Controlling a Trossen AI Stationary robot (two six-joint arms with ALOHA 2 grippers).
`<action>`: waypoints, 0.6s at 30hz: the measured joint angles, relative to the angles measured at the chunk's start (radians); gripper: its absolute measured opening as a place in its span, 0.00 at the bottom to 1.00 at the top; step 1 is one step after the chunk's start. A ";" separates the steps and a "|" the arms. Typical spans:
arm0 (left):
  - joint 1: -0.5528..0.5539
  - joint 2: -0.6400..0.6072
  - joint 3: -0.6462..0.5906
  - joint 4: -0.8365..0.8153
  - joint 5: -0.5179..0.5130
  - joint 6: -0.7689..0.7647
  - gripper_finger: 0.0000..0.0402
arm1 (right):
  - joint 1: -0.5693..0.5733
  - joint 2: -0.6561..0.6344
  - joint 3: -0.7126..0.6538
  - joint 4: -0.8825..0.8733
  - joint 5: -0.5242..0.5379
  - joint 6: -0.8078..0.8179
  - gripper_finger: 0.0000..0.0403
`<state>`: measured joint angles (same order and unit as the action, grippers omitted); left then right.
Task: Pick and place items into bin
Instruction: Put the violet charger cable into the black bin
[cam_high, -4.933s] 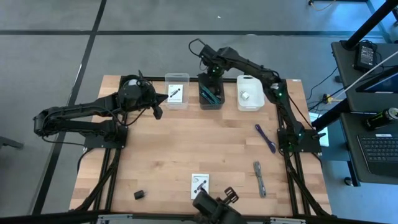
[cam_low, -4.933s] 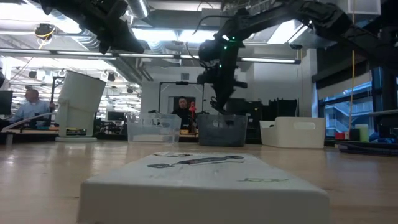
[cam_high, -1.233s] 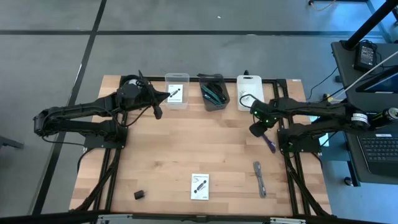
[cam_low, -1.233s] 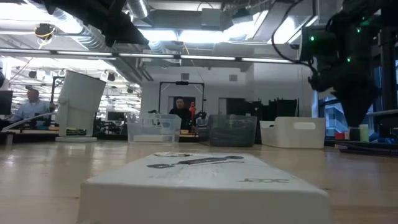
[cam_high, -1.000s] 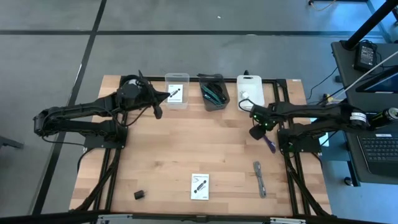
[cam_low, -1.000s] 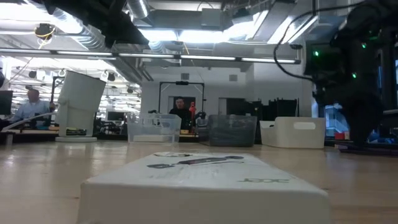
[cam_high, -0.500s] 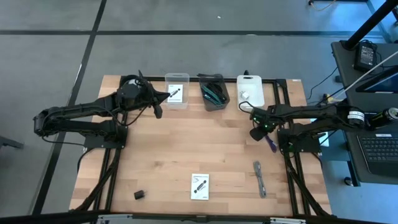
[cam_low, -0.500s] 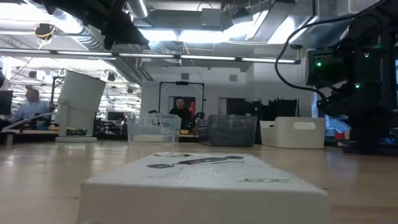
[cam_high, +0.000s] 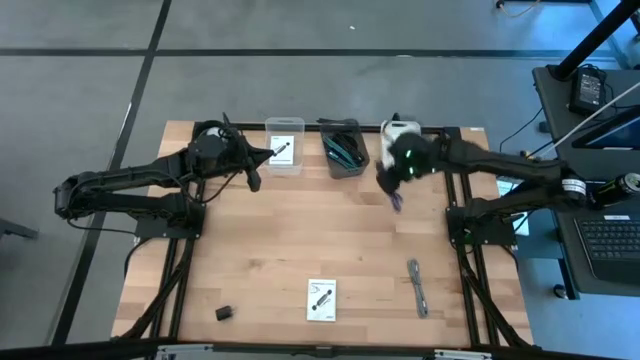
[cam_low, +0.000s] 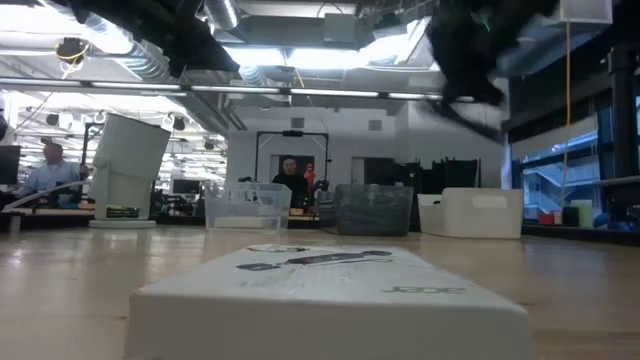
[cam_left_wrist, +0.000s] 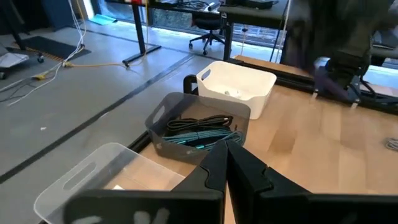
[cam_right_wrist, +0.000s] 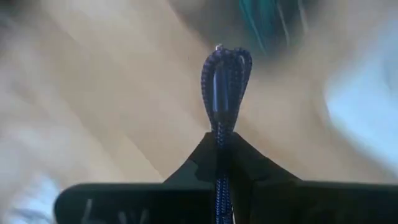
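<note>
- Right gripper is clamped on the purple cable, near the bins at 12 o'clock.
- Left gripper is pinched together, idle.
- Card, grey cable, black block left.

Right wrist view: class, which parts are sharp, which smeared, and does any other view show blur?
Right wrist view: the looped blue braided cable in the right gripper is sharp, the wooden table behind is streaked. Low view: the right arm is a dark smear. High view: mostly sharp.
</note>
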<state>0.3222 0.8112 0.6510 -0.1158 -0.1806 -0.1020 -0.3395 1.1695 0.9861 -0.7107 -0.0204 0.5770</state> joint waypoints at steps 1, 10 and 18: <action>0.000 0.000 0.000 0.000 0.000 -0.004 0.00 | -0.008 0.005 0.051 0.046 0.001 -0.019 0.03; 0.000 0.000 0.000 0.000 0.000 0.042 0.00 | -0.139 0.349 0.500 0.121 -0.013 -0.195 0.03; 0.000 0.000 0.000 0.000 0.000 0.045 0.00 | -0.191 0.790 0.902 -0.067 -0.088 -0.348 0.03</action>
<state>0.3225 0.8116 0.6510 -0.1158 -0.1807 -0.0566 -0.5306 1.9596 1.8877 -0.7781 -0.1085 0.2294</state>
